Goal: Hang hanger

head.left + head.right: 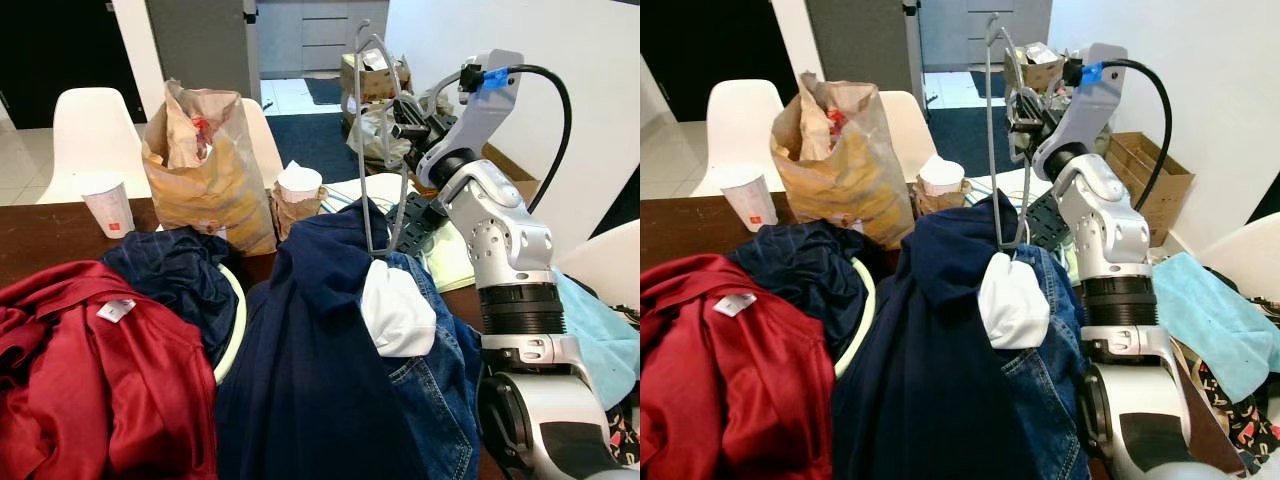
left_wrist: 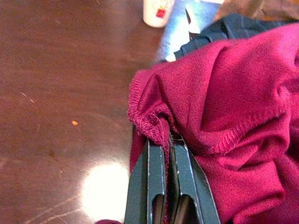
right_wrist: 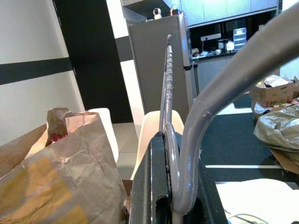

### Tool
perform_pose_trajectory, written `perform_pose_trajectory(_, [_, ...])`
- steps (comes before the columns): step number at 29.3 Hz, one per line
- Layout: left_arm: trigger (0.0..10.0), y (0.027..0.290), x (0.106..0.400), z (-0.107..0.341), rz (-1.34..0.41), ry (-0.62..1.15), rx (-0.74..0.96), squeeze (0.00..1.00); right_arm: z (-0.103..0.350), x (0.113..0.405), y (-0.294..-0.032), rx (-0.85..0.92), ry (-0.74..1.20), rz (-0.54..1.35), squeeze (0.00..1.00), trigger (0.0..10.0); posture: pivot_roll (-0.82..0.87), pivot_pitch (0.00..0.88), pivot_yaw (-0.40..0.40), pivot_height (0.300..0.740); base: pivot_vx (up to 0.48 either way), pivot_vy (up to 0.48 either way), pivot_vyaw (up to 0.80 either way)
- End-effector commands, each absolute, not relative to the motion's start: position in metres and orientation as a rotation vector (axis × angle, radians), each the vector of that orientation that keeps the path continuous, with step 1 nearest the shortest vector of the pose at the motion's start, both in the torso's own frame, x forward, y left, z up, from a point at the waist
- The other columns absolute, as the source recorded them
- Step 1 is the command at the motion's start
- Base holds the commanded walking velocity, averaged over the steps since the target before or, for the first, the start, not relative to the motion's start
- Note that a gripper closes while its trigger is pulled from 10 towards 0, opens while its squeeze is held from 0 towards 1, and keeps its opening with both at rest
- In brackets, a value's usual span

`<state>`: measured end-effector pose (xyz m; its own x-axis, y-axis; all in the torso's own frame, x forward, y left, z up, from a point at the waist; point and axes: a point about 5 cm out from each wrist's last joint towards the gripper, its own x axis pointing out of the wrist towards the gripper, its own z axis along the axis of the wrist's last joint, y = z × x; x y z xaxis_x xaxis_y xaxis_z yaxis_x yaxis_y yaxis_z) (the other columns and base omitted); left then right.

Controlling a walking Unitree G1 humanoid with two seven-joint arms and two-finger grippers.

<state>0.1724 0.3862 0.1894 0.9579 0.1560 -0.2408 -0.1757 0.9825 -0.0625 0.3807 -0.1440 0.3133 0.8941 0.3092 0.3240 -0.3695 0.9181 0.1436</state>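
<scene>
A grey wire hanger (image 1: 378, 140) is held upright above the clothes pile, its lower end reaching the navy garment (image 1: 320, 340). My right gripper (image 1: 403, 112) is raised at the far right and shut on the hanger (image 3: 196, 126). In the left wrist view my left gripper (image 2: 168, 154) is shut on the edge of the red garment (image 2: 224, 107) over the dark wooden table (image 2: 56, 93). The same red garment (image 1: 90, 370) lies at the near left of the pile.
A brown paper bag (image 1: 205, 170), a paper cup (image 1: 107, 205) and a smaller cup in a bag (image 1: 298, 190) stand on the table behind the pile. Jeans (image 1: 440, 380) and a white cloth (image 1: 398, 310) lie by the right arm. White chairs (image 1: 92, 125) stand beyond.
</scene>
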Motion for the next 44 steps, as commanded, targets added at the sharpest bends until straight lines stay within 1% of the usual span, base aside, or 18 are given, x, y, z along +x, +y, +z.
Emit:
perform_pose_trajectory(1, [10.0,0.393,0.171,0.193,0.222,0.207,-0.064,0.0,0.311,0.381,-0.145,0.203,-0.285,0.354,0.0,10.0,0.02,0.0,-0.025,0.736,0.0,0.0,0.0])
perform_pose_trajectory(7, [10.0,0.411,0.169,0.21,0.343,0.113,0.017,0.0,0.31,0.381,-0.144,0.201,-0.281,0.356,0.0,10.0,0.02,0.0,-0.028,0.736,0.0,0.0,0.0])
perform_pose_trajectory(8, [10.0,0.417,0.169,0.225,0.384,0.043,0.056,1.0,0.31,0.382,-0.144,0.201,-0.279,0.358,0.0,10.0,0.02,0.0,-0.031,0.736,0.0,0.0,0.0])
perform_pose_trajectory(14, [10.0,0.421,0.169,0.245,0.427,-0.043,0.102,1.0,0.31,0.382,-0.143,0.201,-0.277,0.36,0.0,10.0,0.03,0.0,-0.031,0.736,0.0,0.0,0.0])
perform_pose_trajectory(17, [10.0,0.423,0.168,0.278,0.465,-0.107,0.2,1.0,0.309,0.382,-0.143,0.2,-0.275,0.364,0.0,10.0,0.03,0.0,-0.033,0.736,0.0,0.0,0.0])
perform_pose_trajectory(22, [10.0,0.423,0.168,0.315,0.521,-0.221,0.236,1.0,0.31,0.382,-0.143,0.201,-0.276,0.365,0.0,10.0,0.03,0.0,-0.032,0.736,0.0,0.0,0.0])
perform_pose_trajectory(24, [10.0,0.403,0.179,0.324,0.38,-0.264,0.21,1.0,0.31,0.383,-0.142,0.202,-0.276,0.365,0.0,10.0,0.03,0.0,-0.033,0.736,0.0,0.0,0.0])
perform_pose_trajectory(25, [10.0,0.403,0.179,0.324,0.38,-0.264,0.21,1.0,0.31,0.383,-0.142,0.202,-0.276,0.365,0.0,10.0,0.03,0.0,-0.033,0.736,0.0,0.0,0.0])
perform_pose_trajectory(27, [10.0,0.361,0.195,0.32,0.088,-0.255,0.215,1.0,0.31,0.383,-0.142,0.203,-0.275,0.366,0.0,10.0,0.03,0.0,-0.034,0.736,0.0,0.0,0.0])
perform_pose_trajectory(28, [10.0,0.361,0.195,0.32,0.088,-0.255,0.215,1.0,0.31,0.383,-0.142,0.203,-0.275,0.366,0.0,10.0,0.03,0.0,-0.034,0.736,0.0,0.0,0.0])
perform_pose_trajectory(29, [10.0,0.334,0.2,0.313,-0.073,-0.212,0.255,0.0,0.31,0.383,-0.141,0.202,-0.275,0.369,0.0,10.0,0.03,0.0,-0.035,0.736,0.0,0.0,0.0])
perform_pose_trajectory(30, [10.0,0.317,0.202,0.307,-0.173,-0.179,0.28,0.0,0.31,0.383,-0.14,0.201,-0.275,0.37,0.0,10.0,0.03,0.0,-0.035,0.736,0.0,0.0,0.0])
perform_pose_trajectory(34, [10.0,0.303,0.202,0.293,-0.259,-0.087,0.33,0.0,0.31,0.383,-0.14,0.199,-0.274,0.373,0.0,10.0,0.03,0.0,-0.034,0.736,0.0,0.0,0.0])
perform_pose_trajectory(37, [10.0,0.316,0.201,0.28,-0.18,0.067,0.387,0.0,0.309,0.383,-0.14,0.196,-0.271,0.373,0.0,10.0,0.03,0.0,-0.034,0.736,0.0,0.0,0.0])
perform_pose_trajectory(39, [10.0,0.316,0.201,0.28,-0.18,0.067,0.387,0.0,0.309,0.383,-0.14,0.196,-0.271,0.373,0.0,10.0,0.03,0.0,-0.034,0.736,0.0,0.0,0.0])
perform_pose_trajectory(41, [10.0,0.337,0.196,0.277,-0.03,0.235,0.533,0.0,0.309,0.384,-0.14,0.194,-0.268,0.373,0.0,10.0,0.03,0.0,-0.033,0.736,0.0,0.0,0.0])
perform_pose_trajectory(43, [10.0,0.337,0.196,0.277,-0.03,0.235,0.533,0.0,0.309,0.384,-0.14,0.194,-0.268,0.373,0.0,10.0,0.03,0.0,-0.033,0.736,0.0,0.0,0.0])
perform_pose_trajectory(44, [10.0,0.346,0.192,0.282,0.041,0.292,0.62,0.0,0.308,0.384,-0.14,0.194,-0.267,0.375,0.0,10.0,0.04,0.0,-0.034,0.736,0.0,0.0,0.0])
